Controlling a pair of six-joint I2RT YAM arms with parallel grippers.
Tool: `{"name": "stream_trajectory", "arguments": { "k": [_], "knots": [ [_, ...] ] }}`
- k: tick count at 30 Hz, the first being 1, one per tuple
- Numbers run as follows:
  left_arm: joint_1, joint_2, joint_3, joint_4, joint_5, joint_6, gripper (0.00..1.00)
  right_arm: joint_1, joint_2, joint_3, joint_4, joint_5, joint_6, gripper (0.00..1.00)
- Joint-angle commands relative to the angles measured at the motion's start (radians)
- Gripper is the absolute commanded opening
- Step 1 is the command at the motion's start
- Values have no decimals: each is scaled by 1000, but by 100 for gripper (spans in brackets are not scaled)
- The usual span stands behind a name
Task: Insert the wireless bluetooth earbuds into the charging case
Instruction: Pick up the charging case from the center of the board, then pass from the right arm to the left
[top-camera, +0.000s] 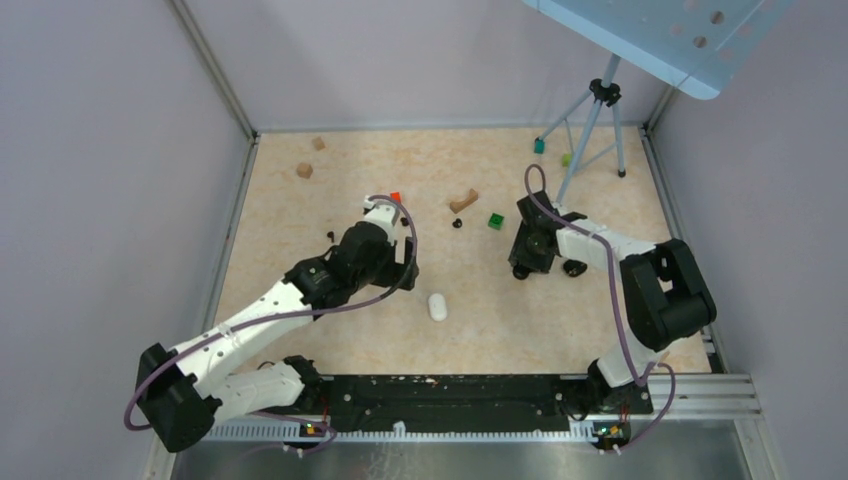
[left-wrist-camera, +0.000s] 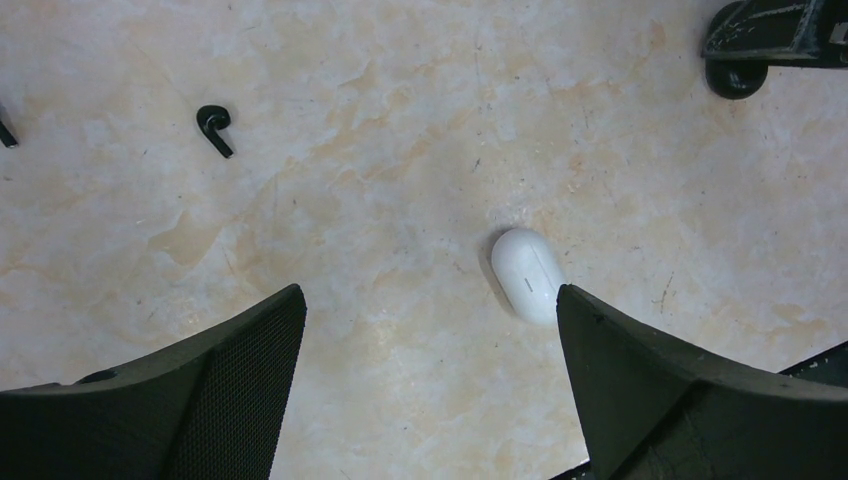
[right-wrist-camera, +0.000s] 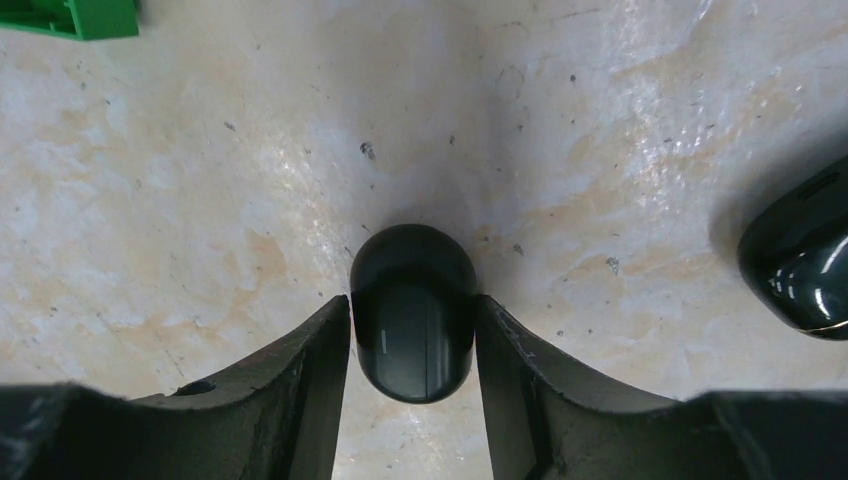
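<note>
Black charging case (right-wrist-camera: 412, 315) flat on the marbled beige counter (right-wrist-camera: 200, 200), closed, gripped between the two fingers (right-wrist-camera: 310, 380) of the right end effector (right-wrist-camera: 412, 300): pads against both long sides, rounded far end poking out past the fingertips

Just to its right, and apart from it, a dark glossy rounded shell (right-wrist-camera: 800, 265), cut off by the frame edge and not clear enough to name. Corner of a green block (right-wrist-camera: 75, 15) at the top left of the same wrist view

Left end effector (left-wrist-camera: 430, 295) spread wide, holding nothing, hanging over bare counter left of centre. White charging case (left-wrist-camera: 527, 275) lying closed below it, just beside the tip of the right-hand finger (left-wrist-camera: 680, 390) in the wrist view; contact not evident. From above, this white case alone near the middle of the counter, between the two arms and nearer the bases

Black earbud (left-wrist-camera: 215, 128) loose on the counter, outside either case, well apart from the white one and from the gripped black one. Small black speck (top-camera: 329, 235) on the far-left side of the left arm, too small to name

Farther back: two wooden blocks (top-camera: 304, 170), a wooden arch (top-camera: 463, 201), a red block (top-camera: 396, 197) and a tripod (top-camera: 600, 120) in the far right corner
</note>
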Motion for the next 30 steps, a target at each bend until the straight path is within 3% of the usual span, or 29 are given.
{"name": "stream_trajectory", "arguments": {
  "k": [1,3,7,9,15,23,30],
  "knots": [
    [7,6,-2,39,27,-52,99,22,-26,-8,22,-24,-20,47],
    [14,11,-2,33,27,-73,99,24,-21,-8,28,-33,-29,44],
    [62,42,3,-2,74,-140,99,36,-24,-11,29,-42,-43,22],
    [107,54,2,-5,136,-176,99,42,-37,-14,36,-55,-53,17],
    [251,69,-6,61,435,-259,99,122,-164,-54,162,-224,-127,15],
    [261,141,-77,330,816,-431,99,315,-261,-66,312,-313,-213,15],
    [260,172,-121,417,872,-501,92,354,-292,-91,404,-357,-229,15]
  ]
}}
